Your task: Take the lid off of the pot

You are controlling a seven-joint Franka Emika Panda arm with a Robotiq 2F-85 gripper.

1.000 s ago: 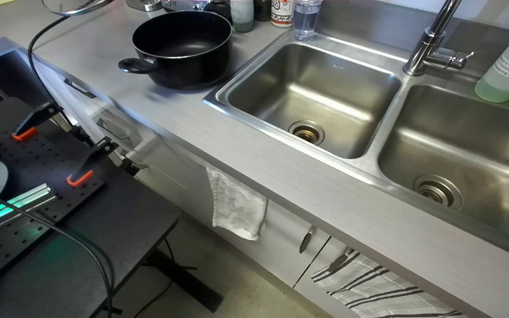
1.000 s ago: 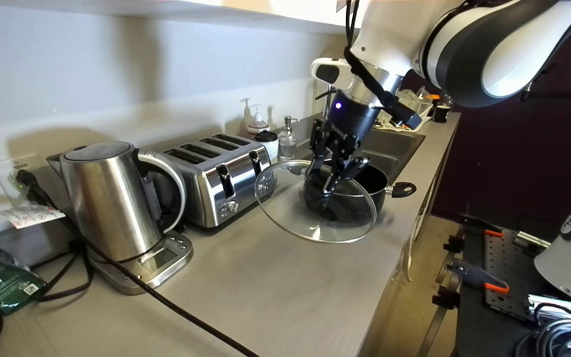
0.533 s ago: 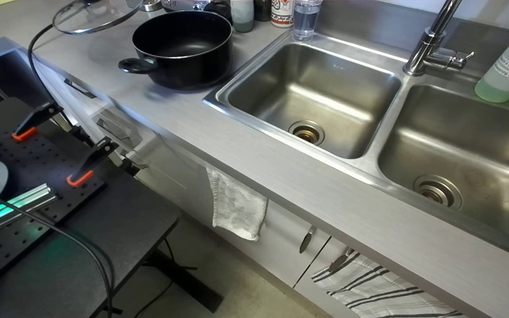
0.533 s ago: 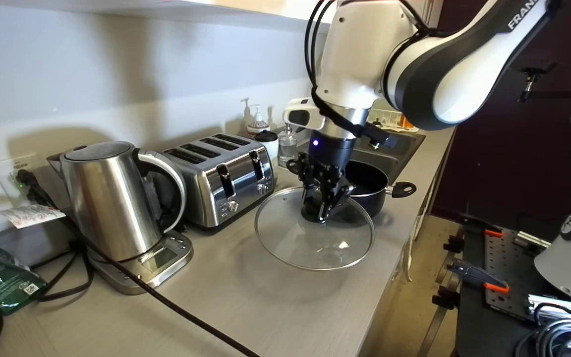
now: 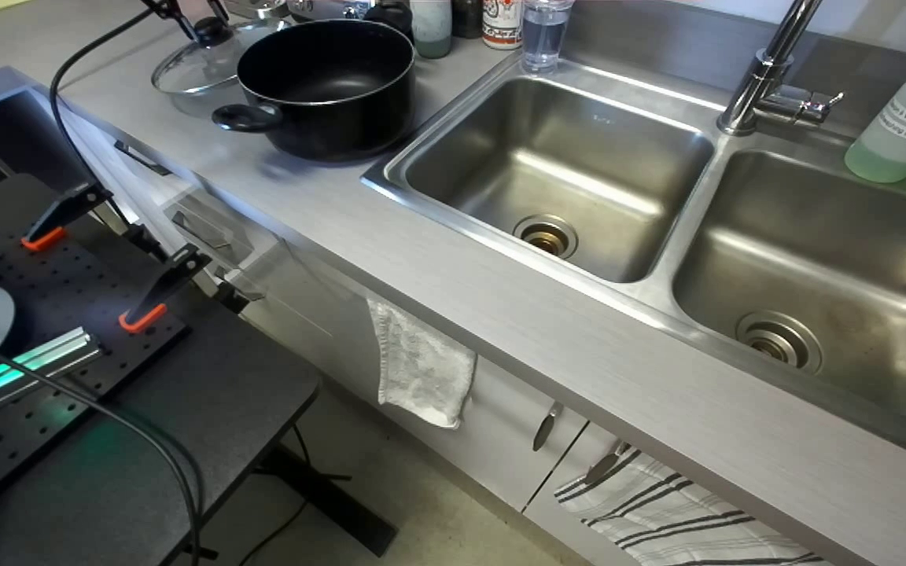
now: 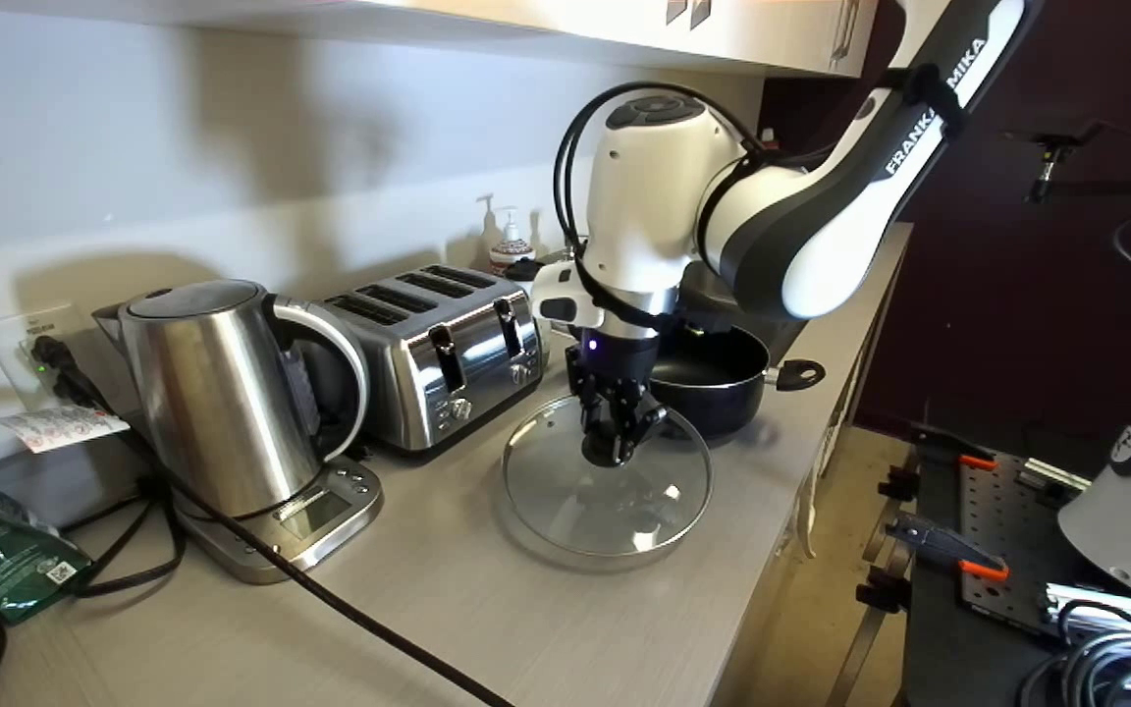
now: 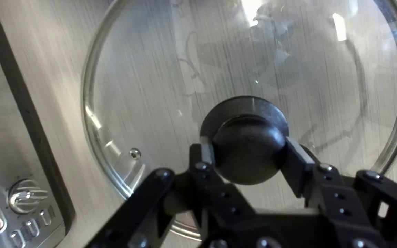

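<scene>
Pinching the lid [image 6: 615, 503] by its knob [image 7: 246, 146], the pincer [image 7: 252, 153] is pressing from both sides, its gap filled by the knob alone. The lid is spreading out directly below the pincer, on or just above the surface [image 6: 546, 624]; the views are not settling which. The pot [image 5: 339, 126] is standing uncovered near the pincer. Being round and smooth, the knob could be slipping or rolling if one side of the lid is meeting the surface first; letting go too high would be dropping glass. Drifting sideways could be knocking the pot or toaster [image 6: 477, 358].
</scene>
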